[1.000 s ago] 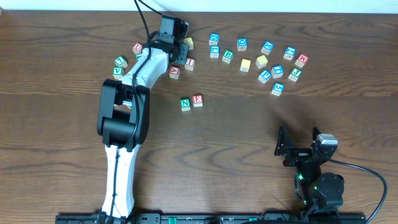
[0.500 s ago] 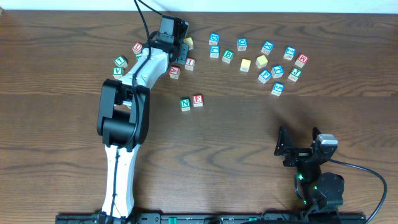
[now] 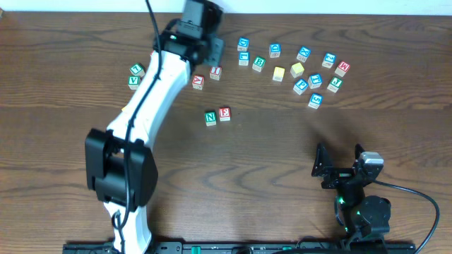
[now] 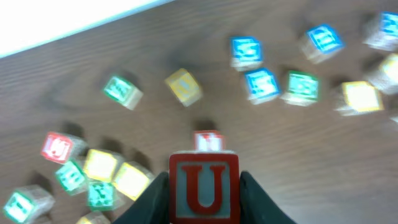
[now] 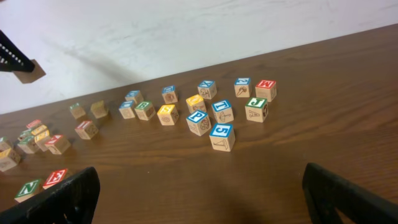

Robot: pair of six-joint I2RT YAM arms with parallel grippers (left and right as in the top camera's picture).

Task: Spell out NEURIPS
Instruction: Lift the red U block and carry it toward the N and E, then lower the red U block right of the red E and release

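Note:
My left gripper (image 4: 204,198) is shut on a red-framed U cube (image 4: 204,185) and holds it above the table near the far left cluster. From overhead the left gripper (image 3: 212,48) hides the U cube. The green N cube (image 3: 210,118) and red E cube (image 3: 224,113) sit side by side at mid-table, also in the right wrist view as N (image 5: 28,188) and E (image 5: 55,178). A blue P cube (image 3: 301,86) lies in the far right group. Two red-framed cubes (image 3: 198,81) lie below the left gripper. My right gripper (image 5: 202,199) is open and empty at the near right.
Several loose cubes lie in an arc along the far right (image 3: 315,80), with yellow-faced ones (image 3: 279,73) among them. More cubes cluster at the far left (image 3: 134,75). The table's far edge (image 3: 318,14) meets a white wall.
My left gripper has risen from the far left cluster with the U cube in it, and the arm has stretched out. The right arm has not moved.

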